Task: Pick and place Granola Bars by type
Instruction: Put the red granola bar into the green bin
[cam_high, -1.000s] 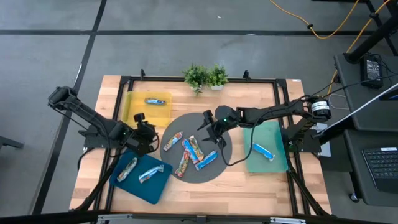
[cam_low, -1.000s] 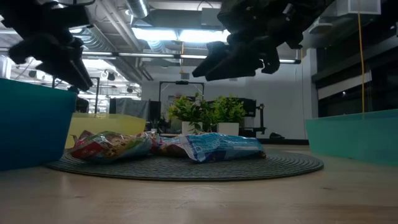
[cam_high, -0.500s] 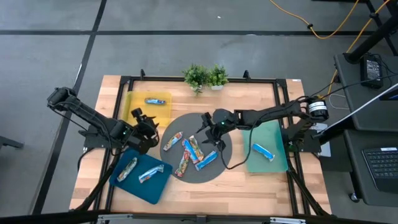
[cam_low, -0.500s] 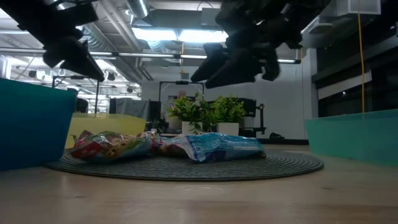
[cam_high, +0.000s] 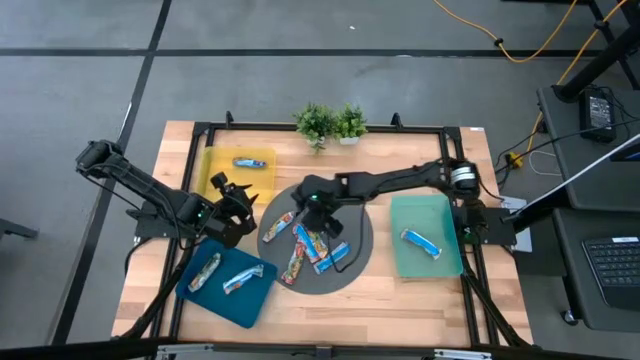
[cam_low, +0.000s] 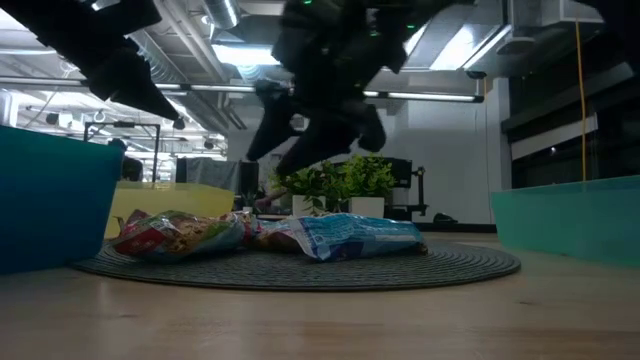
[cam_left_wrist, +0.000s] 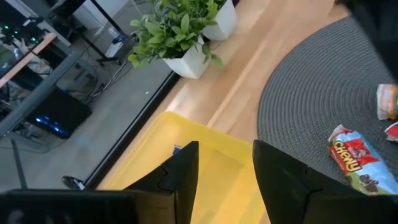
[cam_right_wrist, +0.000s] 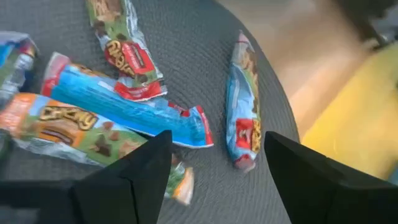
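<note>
Because the bars lie bunched and overlapping under the spread right gripper (cam_high: 318, 216), a descent here risks pinching two types at once.

From its wrist view the right gripper (cam_right_wrist: 214, 171) hangs empty, fingers wide, over the round grey mat (cam_high: 357, 262). A blue-wrapped bar (cam_right_wrist: 242, 121) lies just past its fingertips toward twelve o'clock, and a long blue bar (cam_right_wrist: 127, 106) lies across a multicoloured one (cam_right_wrist: 65, 127) at about ten o'clock, so closing there could drag a neighbour along. On the table, more sorted bars sit outward: one in the green tray (cam_high: 430, 262) at three o'clock, two in the blue tray (cam_high: 215, 300) at seven, one in the yellow tray (cam_high: 215, 165) at ten. The left gripper (cam_high: 232, 197) waits between the mat and the yellow tray, fingers apart, holding nothing.
</note>
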